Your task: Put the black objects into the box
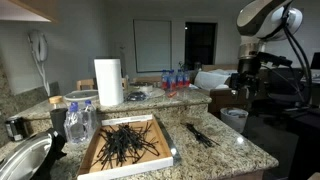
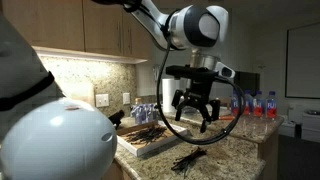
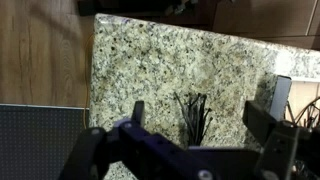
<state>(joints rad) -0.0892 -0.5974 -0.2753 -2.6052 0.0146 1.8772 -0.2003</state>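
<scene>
Hovering over the speckled granite countertop (image 3: 150,70), the gripper (image 2: 194,118) is keeping its 2 fingers (image 3: 138,115) spread wide, with nothing between them. In the wrist view the dark, blocky fingers are framing a loose bundle of black objects (image 3: 193,112): thin, straight, stick-like pieces fanning out on the polished stone. In both exterior views this bundle (image 1: 200,133) (image 2: 190,158) is lying on the countertop just beside the box, touching neither the box nor the gripper above it.

The box (image 1: 95,158) is a shallow, rectangular tray of tan cardboard with low walls. It is already holding a tangled heap of the same thin black pieces (image 1: 128,143). In the wrist view only 1 pale corner of the box (image 3: 283,92) is showing, beside the bundle.

Behind the box, a white cylindrical paper towel roll (image 1: 108,82) is standing upright. Farther behind the box, clear plastic water bottles (image 1: 175,78) with red labels are standing in a group. The glossy white, rounded arm (image 2: 195,25) is reaching down over the countertop edge beside the box.
</scene>
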